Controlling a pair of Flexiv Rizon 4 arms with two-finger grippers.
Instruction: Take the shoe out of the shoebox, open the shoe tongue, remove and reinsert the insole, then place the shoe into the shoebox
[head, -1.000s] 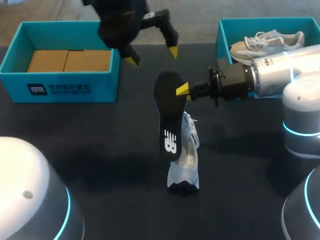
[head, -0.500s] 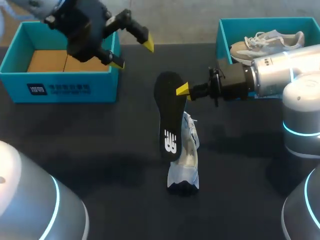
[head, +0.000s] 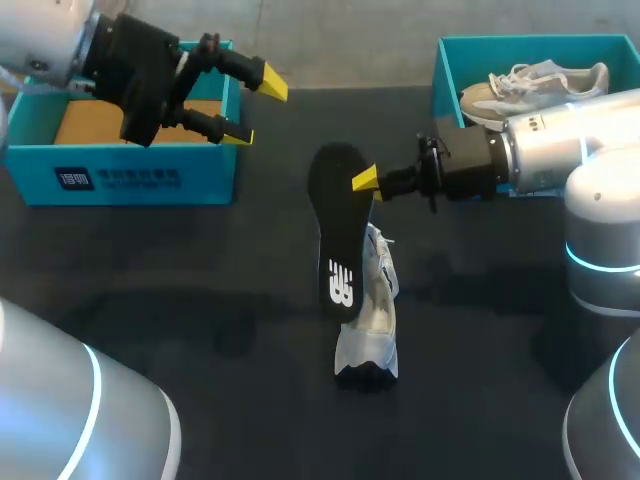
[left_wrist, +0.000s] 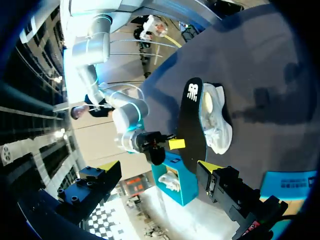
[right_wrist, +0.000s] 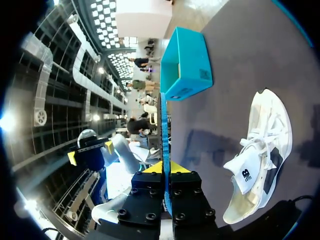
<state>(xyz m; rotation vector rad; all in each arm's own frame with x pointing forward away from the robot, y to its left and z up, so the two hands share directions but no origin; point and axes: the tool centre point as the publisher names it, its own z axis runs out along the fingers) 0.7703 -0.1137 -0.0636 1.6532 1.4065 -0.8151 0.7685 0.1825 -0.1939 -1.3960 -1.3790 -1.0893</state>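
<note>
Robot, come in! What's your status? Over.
Right pincer shut on insole, held over shoe. Left pincer open, empty, by left shoebox. Shoe lying on table. Nothing blocking it.

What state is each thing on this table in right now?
insole: out of the shoe, gripped at one end
right gripper: shut on insole
left gripper: open, empty
shoe: on the table, tongue open
left shoebox: open, no shoe inside
right shoebox: open, second shoe inside
</note>
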